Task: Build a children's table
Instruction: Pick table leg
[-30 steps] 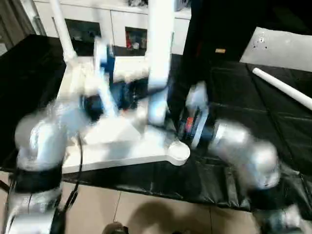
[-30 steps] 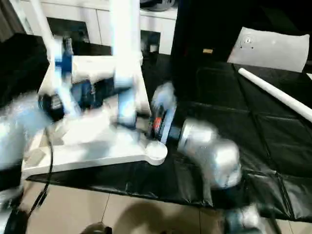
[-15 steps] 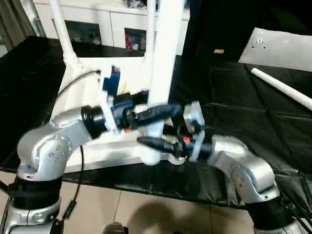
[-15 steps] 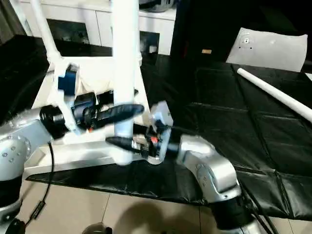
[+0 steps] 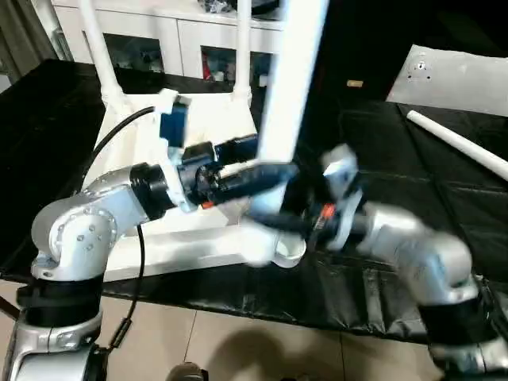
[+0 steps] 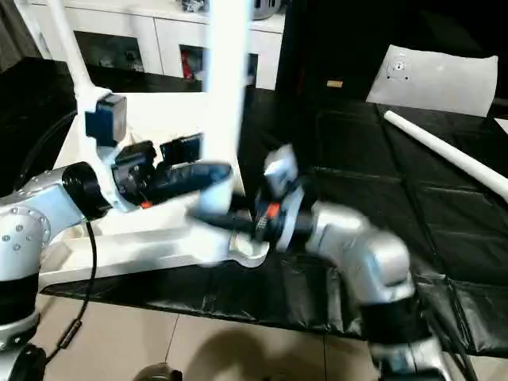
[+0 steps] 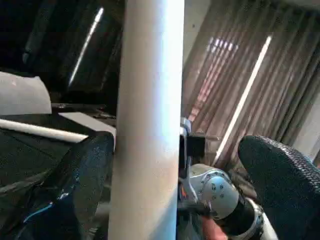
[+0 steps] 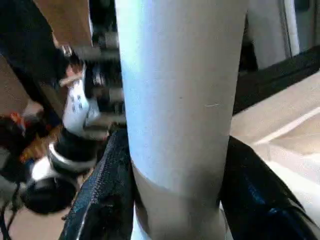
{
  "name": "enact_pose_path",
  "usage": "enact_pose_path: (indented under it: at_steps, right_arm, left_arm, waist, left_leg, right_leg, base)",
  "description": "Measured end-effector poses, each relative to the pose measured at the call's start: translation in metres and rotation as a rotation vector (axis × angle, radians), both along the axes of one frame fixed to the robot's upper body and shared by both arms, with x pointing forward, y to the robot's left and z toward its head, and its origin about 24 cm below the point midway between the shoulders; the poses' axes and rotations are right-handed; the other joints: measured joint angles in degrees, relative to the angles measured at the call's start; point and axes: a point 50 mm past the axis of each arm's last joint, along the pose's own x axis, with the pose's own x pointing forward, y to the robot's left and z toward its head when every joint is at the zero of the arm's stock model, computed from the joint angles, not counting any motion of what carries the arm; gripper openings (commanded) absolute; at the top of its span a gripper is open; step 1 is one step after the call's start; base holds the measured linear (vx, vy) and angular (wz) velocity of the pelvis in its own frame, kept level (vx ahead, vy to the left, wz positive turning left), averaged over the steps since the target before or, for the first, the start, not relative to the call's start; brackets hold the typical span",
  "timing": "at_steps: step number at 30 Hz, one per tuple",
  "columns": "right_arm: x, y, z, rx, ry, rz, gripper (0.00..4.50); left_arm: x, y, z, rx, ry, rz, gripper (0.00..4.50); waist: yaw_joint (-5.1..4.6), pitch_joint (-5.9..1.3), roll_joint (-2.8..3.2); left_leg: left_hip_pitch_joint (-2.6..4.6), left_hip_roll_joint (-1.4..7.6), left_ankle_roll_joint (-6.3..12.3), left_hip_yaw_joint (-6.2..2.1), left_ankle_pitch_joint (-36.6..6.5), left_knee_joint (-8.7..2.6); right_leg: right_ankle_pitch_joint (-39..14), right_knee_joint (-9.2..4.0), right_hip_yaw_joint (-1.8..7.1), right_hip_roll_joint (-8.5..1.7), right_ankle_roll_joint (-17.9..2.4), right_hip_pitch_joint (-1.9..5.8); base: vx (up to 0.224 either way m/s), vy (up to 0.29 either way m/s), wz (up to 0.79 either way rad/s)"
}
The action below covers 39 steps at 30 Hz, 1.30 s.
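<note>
White tube leg (image 5: 287, 87) stands almost upright, tilted right, above near right socket (image 5: 287, 248) of the tabletop (image 5: 190, 246). Right gripper (image 8: 175, 195) pinches its low end; left gripper (image 7: 170, 185) is spread around it.

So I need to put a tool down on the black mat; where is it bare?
Bare mat lies between the tabletop and the loose leg. It is crowded at the near corner, where the left gripper, right gripper and upright leg meet.
</note>
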Motion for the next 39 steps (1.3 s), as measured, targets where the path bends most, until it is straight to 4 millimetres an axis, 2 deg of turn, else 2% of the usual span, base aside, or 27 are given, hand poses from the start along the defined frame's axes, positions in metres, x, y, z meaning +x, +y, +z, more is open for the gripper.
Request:
enact_pose_path:
  at_steps: [4,11,24,26,29,36,39]
  right_arm:
    - [0.001,-0.007,0.003,0.01,0.016,0.01,1.89]
    - [0.002,-0.011,-0.001,-0.006,0.046,0.015,1.89]
    - [0.001,-0.006,-0.003,-0.062,0.037,0.042,1.89]
    - [0.001,-0.004,-0.004,-0.084,0.02,0.037,1.89]
    - [0.002,-0.001,-0.007,-0.126,-0.01,0.027,1.89]
    - [0.004,0.002,-0.01,-0.18,-0.051,0.0,1.89]
    - [0.004,0.002,-0.009,-0.184,-0.063,-0.005,1.89]
  left_arm:
    - [0.0,0.001,0.008,-0.043,-0.006,-0.003,4.5]
    - [0.001,-0.001,0.007,-0.033,0.008,0.005,4.5]
    - [0.003,-0.014,0.002,0.026,0.013,0.028,4.5]
    - [0.004,-0.014,0.003,0.032,0.008,0.043,4.21]
    - [0.005,-0.015,0.002,0.051,0.009,0.057,4.08]
    - [0.007,-0.017,-0.001,0.122,-0.036,0.09,3.4]
    - [0.008,-0.017,-0.002,0.126,-0.044,0.098,3.25]
  waist:
    - [0.06,0.0,0.0]
    - [0.06,0.0,-0.01]
    - [0.09,0.0,-0.01]
    - [0.09,0.0,-0.02]
    - [0.09,0.0,-0.02]
    - [0.08,0.0,-0.02]
    - [0.03,0.0,-0.02]
  left_leg:
    - [-0.04,0.01,0.0,0.04,0.0,0.0]
    - [-0.02,0.02,-0.02,0.07,0.02,0.0]
    - [-0.04,0.03,-0.01,0.09,0.02,0.0]
    - [-0.04,0.04,-0.02,0.09,0.02,0.0]
    - [-0.06,0.04,-0.01,0.09,0.02,0.0]
    - [-0.09,0.04,-0.01,0.09,0.02,0.0]
    - [-0.08,0.04,-0.01,0.09,0.02,0.0]
  right_leg:
    - [-0.01,-0.01,-0.01,0.02,-0.01,-0.01]
    - [-0.08,0.0,0.0,0.02,0.12,0.0]
    - [-0.07,-0.01,-0.01,0.03,0.11,-0.01]
    - [-0.11,0.0,-0.01,0.04,0.17,-0.01]
    - [-0.12,0.0,-0.01,0.04,0.19,-0.02]
    - [-0.07,-0.01,-0.01,0.04,0.1,-0.04]
    - [-0.07,-0.01,-0.01,0.04,0.1,-0.04]
  base:
    - [0.0,0.0,0.0]
    - [0.0,0.0,0.0]
    - [0.0,0.0,0.0]
    - [0.0,0.0,0.0]
    - [0.0,0.0,0.0]
    - [0.0,0.0,0.0]
    - [0.0,0.0,0.0]
